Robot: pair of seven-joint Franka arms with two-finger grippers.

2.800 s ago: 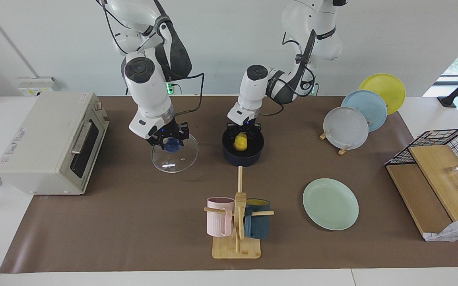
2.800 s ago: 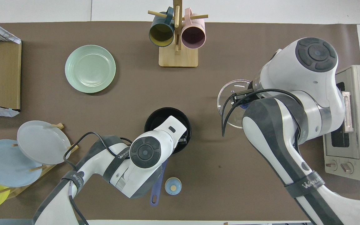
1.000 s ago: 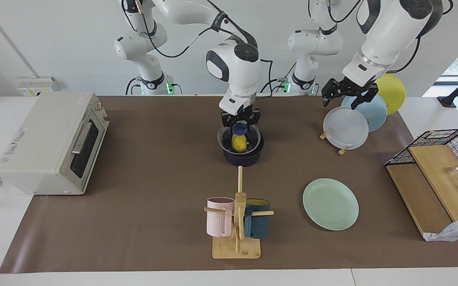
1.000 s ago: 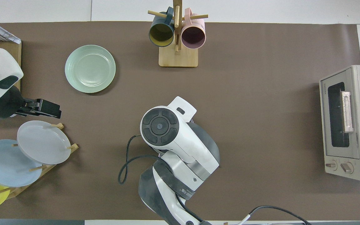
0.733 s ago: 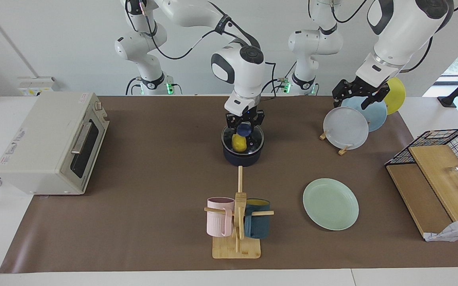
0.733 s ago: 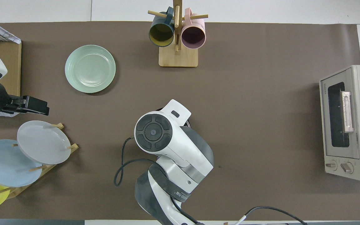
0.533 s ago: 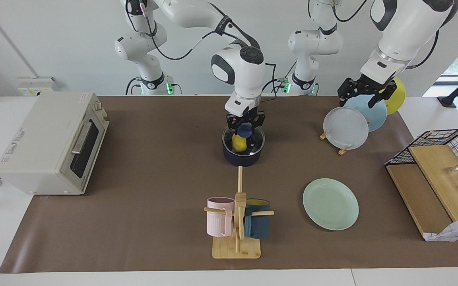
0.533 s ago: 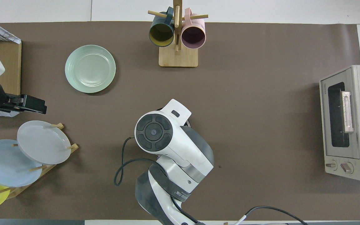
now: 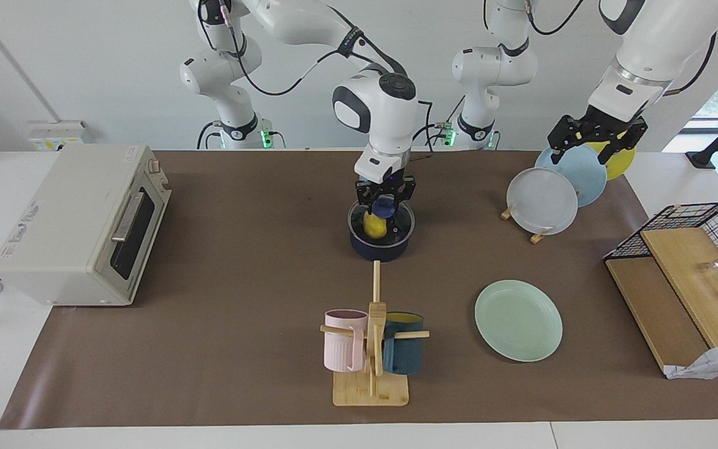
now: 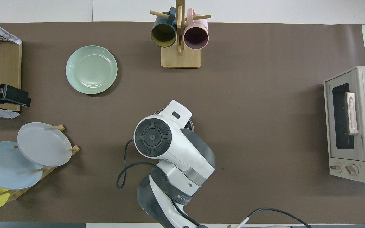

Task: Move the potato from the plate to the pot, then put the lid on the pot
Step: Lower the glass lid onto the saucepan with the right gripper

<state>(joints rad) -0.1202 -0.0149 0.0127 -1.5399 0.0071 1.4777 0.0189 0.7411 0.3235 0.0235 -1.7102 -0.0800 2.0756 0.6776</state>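
Observation:
The navy pot (image 9: 379,248) stands mid-table with the yellow potato (image 9: 374,226) inside it. The glass lid (image 9: 399,219) lies level on the pot's rim, and the potato shows through it. My right gripper (image 9: 385,198) is straight above the pot, shut on the lid's blue knob (image 9: 385,204). In the overhead view my right arm (image 10: 157,136) hides the pot and the lid almost wholly. The mint-green plate (image 9: 518,319) lies bare, farther from the robots, toward the left arm's end; it also shows in the overhead view (image 10: 91,69). My left gripper (image 9: 597,144) is open and empty, raised high, toward the left arm's end.
A toaster oven (image 9: 78,224) stands at the right arm's end. A wooden mug rack (image 9: 371,349) with two mugs stands farther out than the pot. Grey, blue and yellow plates stand on a rack (image 9: 543,201). A wire basket with wooden boards (image 9: 695,262) stands at the left arm's end.
My right gripper carried the lid from beside the oven over the pot and lowered it onto the rim. My left gripper left the pot and rose toward the left arm's end.

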